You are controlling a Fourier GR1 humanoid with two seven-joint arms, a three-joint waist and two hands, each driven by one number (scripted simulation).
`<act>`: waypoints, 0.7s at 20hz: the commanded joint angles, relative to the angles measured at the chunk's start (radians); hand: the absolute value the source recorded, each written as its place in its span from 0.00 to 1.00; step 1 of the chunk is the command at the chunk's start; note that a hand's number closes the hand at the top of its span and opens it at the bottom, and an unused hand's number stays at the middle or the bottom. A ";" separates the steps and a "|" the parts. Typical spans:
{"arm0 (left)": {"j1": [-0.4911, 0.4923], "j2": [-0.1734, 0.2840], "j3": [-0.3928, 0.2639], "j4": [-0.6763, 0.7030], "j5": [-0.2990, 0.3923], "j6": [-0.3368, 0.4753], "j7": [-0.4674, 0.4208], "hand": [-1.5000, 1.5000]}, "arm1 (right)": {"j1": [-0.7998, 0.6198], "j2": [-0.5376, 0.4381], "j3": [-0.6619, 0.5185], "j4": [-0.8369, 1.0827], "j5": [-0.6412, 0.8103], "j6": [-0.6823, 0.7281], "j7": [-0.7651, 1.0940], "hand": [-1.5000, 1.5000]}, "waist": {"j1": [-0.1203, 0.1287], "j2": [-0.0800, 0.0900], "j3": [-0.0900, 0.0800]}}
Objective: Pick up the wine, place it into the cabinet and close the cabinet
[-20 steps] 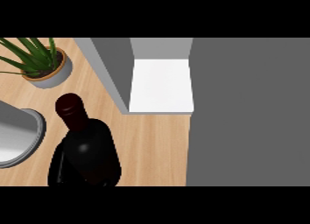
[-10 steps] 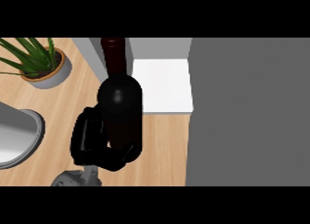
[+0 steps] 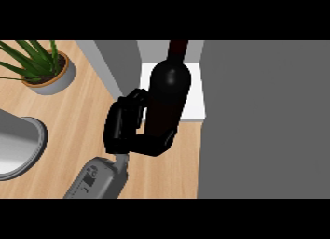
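Currently, operator, your catalogue for this moment reads as follows.

Item one: wine bottle (image 3: 169, 95). You see it lying lengthwise up the head view, neck toward the top edge, its body over the cabinet's white shelf (image 3: 195, 105) and its base toward the counter (image 3: 78, 116). Glass very dark, nearly black, glossy, with a soft highlight on the rounded shoulder; the neck shows a dark red tint. Shape: cylindrical body narrowing through a curved shoulder to a slim neck. No label or writing can be read on it.

Item two: robot hand (image 3: 130, 126). Only one arm shows, rising from the lower edge; which side it belongs to you cannot tell with certainty from this view. Its black fingers are curled round the lower body of the bottle, the palm on the bottle's left flank, fingers wrapping beneath the base end. Finish matte black, segmented; the forearm behind it is smooth grey with a small dark marking too small to read.

Item three: cabinet, grey panels, flat and plain, the shelf white.

Item four: counter, light wood grain.

Item five: potted plant (image 3: 40, 70), upper left, green spiky leaves in a round grey pot.

Item six: rounded grey metal object (image 3: 13, 149), left edge, partly cut off.
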 commanded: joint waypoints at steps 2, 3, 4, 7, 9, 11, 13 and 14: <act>-0.114 0.000 -0.061 0.177 0.041 0.090 -0.071 1.00 | 0.048 0.042 0.042 0.017 0.061 0.004 -0.069 0.00 | -0.006 0.001 0.000; -0.034 0.000 -0.049 0.098 -0.005 0.053 -0.040 1.00 | -0.024 0.020 0.017 0.037 0.033 -0.017 -0.019 0.00 | 0.003 0.000 0.000; -0.133 0.000 -0.038 0.162 0.049 0.082 -0.042 1.00 | 0.016 -0.023 -0.062 0.039 -0.059 0.038 -0.032 0.00 | -0.002 0.000 0.000; -0.140 0.000 -0.077 0.252 0.120 0.115 -0.118 1.00 | 0.008 -0.009 -0.029 0.020 -0.033 0.024 -0.018 0.00 | -0.004 0.001 0.000; -0.216 0.000 -0.073 0.278 0.157 0.170 -0.078 1.00 | 0.057 -0.003 -0.046 0.027 -0.036 0.052 -0.079 0.00 | -0.008 0.000 0.000; -0.175 0.000 -0.069 0.345 0.191 0.113 -0.163 1.00 | -0.002 0.029 0.041 0.025 0.038 0.006 -0.028 0.00 | -0.004 0.001 -0.001; -0.114 0.000 -0.137 0.293 0.187 0.179 -0.174 1.00 | -0.013 0.001 -0.009 0.040 0.004 0.018 -0.032 0.00 | -0.002 0.000 0.000; -0.169 0.000 -0.149 0.405 0.228 0.167 -0.247 1.00 | 0.020 0.012 -0.002 0.070 0.026 0.038 -0.084 0.00 | -0.009 0.002 0.000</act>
